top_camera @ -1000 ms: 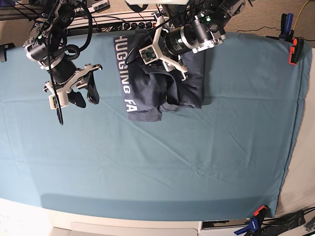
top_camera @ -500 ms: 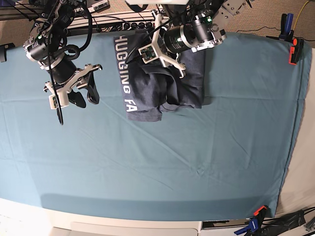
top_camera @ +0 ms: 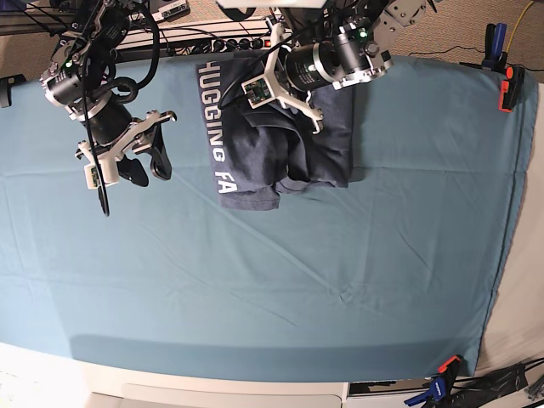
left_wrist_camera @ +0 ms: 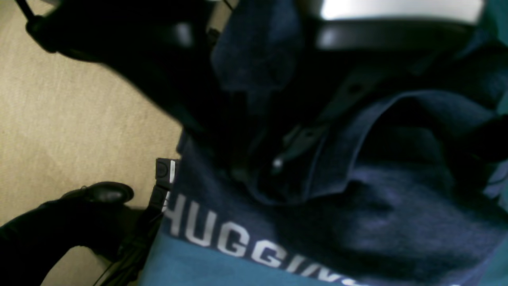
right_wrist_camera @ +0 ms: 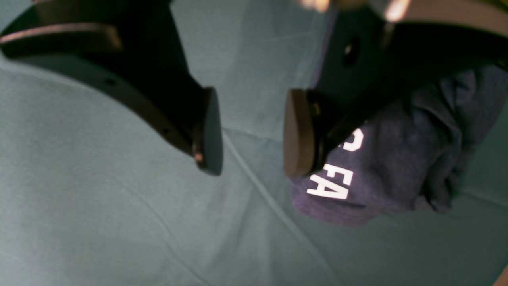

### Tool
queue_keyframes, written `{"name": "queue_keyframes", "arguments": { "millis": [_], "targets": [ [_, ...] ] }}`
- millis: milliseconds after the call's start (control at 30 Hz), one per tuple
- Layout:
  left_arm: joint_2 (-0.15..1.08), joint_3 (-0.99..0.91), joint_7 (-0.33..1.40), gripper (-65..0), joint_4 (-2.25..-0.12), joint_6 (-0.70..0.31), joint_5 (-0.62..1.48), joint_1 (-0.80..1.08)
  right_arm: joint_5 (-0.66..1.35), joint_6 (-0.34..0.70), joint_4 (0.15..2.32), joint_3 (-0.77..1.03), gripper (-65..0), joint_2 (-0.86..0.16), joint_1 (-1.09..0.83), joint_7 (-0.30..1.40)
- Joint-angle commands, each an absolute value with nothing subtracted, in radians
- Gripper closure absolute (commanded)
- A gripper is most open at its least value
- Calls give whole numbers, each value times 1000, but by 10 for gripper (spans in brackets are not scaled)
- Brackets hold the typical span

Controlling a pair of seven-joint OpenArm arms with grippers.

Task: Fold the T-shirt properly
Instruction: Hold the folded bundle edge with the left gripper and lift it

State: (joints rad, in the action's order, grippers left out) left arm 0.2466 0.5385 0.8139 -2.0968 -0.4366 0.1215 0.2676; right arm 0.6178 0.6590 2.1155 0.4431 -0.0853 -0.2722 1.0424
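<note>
The blue-grey T-shirt [top_camera: 280,144] lies crumpled at the table's far middle, its white lettering along its left side [left_wrist_camera: 222,238]. My left gripper [top_camera: 244,75] hovers above the shirt's far end near the ribbed collar [left_wrist_camera: 337,159]. In the left wrist view its dark fingers [left_wrist_camera: 254,159] are nearly closed with no shirt cloth between them. My right gripper [top_camera: 144,161] hovers over bare teal cloth left of the shirt. It is open [right_wrist_camera: 252,133] with nothing between its pads, and the shirt's lettered corner [right_wrist_camera: 397,159] lies just beyond one pad [right_wrist_camera: 295,133].
A teal cloth [top_camera: 297,280] covers the whole table. An orange-black clamp [top_camera: 508,85] grips its far right edge and a blue-orange clamp [top_camera: 442,374] its near right corner. Cables and a power strip [top_camera: 212,38] run behind the far edge, with beige floor [left_wrist_camera: 59,99] beyond.
My left gripper has gone from partly open to nearly closed above the shirt near the collar, shifting slightly toward the far edge. The right arm has not moved.
</note>
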Motion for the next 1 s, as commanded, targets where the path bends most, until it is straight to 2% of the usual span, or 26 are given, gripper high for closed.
{"name": "queue_keyframes", "arguments": {
  "millis": [0, 33, 267, 400, 967],
  "targets": [
    [242, 541, 793, -17, -2114, -434, 123, 264, 638, 664, 2134, 446, -260, -94, -266, 1013],
    [242, 541, 793, 0, -2114, -434, 113, 264, 638, 664, 2134, 446, -260, -94, -266, 1013],
    [253, 541, 798, 0, -2114, -431, 59, 264, 638, 664, 2134, 446, -260, -94, -266, 1013],
    [297, 540, 822, 0, -2114, -384, 51, 264, 638, 664, 2134, 446, -260, -94, -266, 1013],
    [462, 538, 891, 0, -2114, -354, 33, 266, 635, 664, 2134, 446, -260, -94, -266, 1013]
  ]
}}
